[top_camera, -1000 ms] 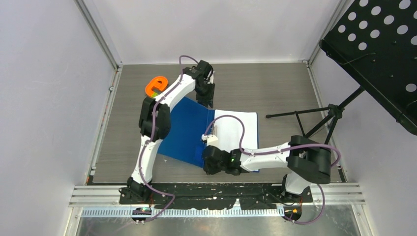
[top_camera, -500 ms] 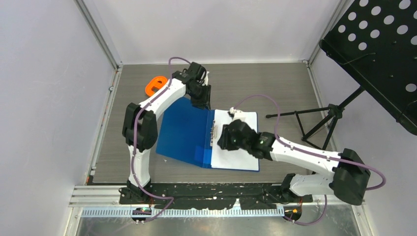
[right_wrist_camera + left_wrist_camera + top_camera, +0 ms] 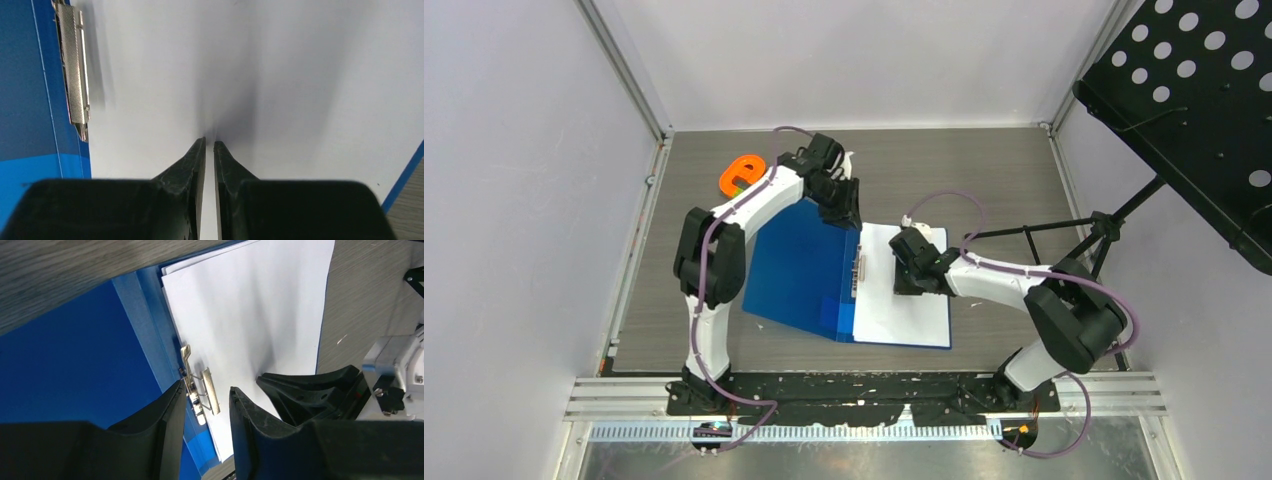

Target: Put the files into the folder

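The blue folder (image 3: 799, 265) lies open on the table. The white files (image 3: 904, 310) lie on its right half, beside the metal clip (image 3: 860, 272) on the spine. My left gripper (image 3: 844, 212) hovers over the far end of the spine. In the left wrist view its jaws (image 3: 205, 390) stand apart and empty above the clip (image 3: 207, 392), with the files (image 3: 250, 315) and the folder (image 3: 65, 365) below. My right gripper (image 3: 910, 275) is shut, and its tips (image 3: 209, 141) rest on the middle of the files (image 3: 280, 65), right of the clip (image 3: 75, 75).
An orange ring-shaped object (image 3: 744, 172) lies at the back left of the table, near the left arm's elbow. A black tripod stand (image 3: 1034, 240) reaches in from the right, under a perforated black panel (image 3: 1194, 90). Grey walls close in the table.
My right arm swung from the folder's near edge up onto the files and now rests at their middle. My left gripper shifted slightly, staying over the far end of the spine.
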`<state>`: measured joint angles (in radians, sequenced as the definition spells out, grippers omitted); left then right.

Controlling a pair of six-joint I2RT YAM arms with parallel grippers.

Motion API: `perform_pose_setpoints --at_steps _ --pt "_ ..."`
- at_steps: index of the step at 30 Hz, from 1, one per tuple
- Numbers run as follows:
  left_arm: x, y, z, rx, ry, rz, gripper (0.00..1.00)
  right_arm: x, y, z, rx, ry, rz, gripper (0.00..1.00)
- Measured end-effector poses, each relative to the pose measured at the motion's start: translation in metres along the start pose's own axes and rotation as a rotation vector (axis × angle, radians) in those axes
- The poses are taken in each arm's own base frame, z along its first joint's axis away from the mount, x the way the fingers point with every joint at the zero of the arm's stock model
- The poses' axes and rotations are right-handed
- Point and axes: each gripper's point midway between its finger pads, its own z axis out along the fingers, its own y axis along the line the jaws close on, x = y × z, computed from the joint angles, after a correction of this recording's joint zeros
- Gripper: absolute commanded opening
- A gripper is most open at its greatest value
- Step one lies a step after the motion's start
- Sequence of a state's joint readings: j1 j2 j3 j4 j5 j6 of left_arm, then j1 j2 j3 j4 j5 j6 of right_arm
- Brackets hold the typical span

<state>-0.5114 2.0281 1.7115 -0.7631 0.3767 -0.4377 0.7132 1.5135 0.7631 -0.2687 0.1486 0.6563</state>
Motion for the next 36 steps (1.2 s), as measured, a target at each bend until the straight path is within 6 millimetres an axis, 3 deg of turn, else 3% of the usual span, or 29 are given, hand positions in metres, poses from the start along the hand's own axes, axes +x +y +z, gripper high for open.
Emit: perform_pose_setpoints --at_steps 10,22,36 --pt "-0.002 -0.004 0.042 0.105 0.054 -0.005 0.41 -0.006 0.007 0.01 -0.013 -0.01 0.002 0.15" --pt "-0.002 0.0 0.074 0.154 0.092 -0.016 0.41 -0.006 0.007 0.01 -0.012 -0.01 0.002 0.15" --pt "0.003 0.017 0.079 0.151 0.115 -0.054 0.39 -0.007 0.008 0.011 -0.009 -0.007 0.001 0.14"
